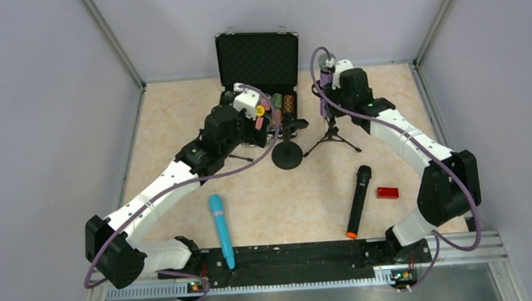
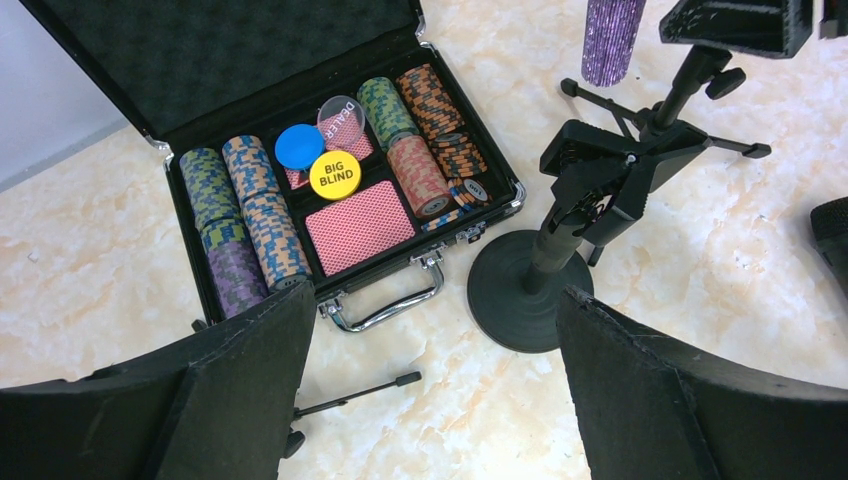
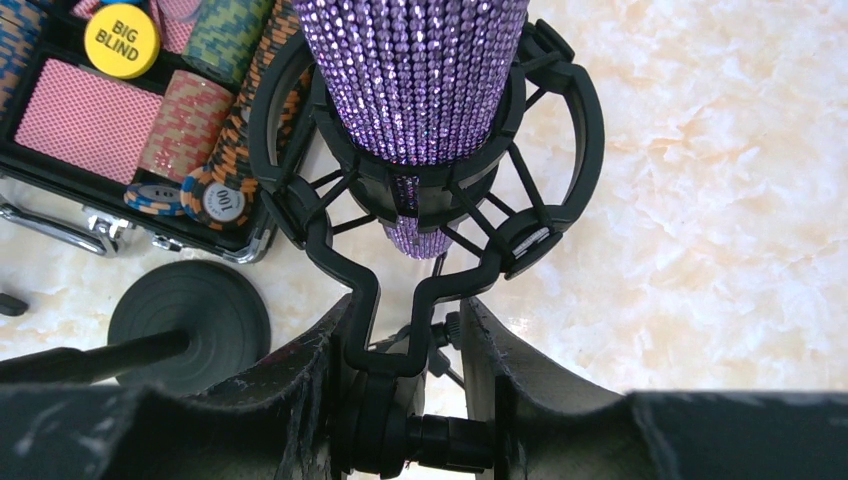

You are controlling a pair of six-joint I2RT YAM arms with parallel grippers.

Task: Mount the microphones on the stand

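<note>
Purple microphone [image 3: 415, 80] standing upright in shock mount [image 3: 362, 310] atop tripod stand [image 1: 331, 138], toward far side of tabletop [image 1: 177, 114]. Right jaws sitting narrow, flanking mount's neck; whether pressing on it, cannot tell. Turquoise microphone [image 1: 221, 230] and black microphone [image 1: 359, 200] with orange end lying flat on near tabletop, well apart. Red block [image 1: 387, 192] lying just beside black microphone. Left jaws hanging spread wide, holding nothing, left of round-base stand [image 2: 530, 300], which is standing just beside open poker-chip case [image 2: 200, 50].
</note>
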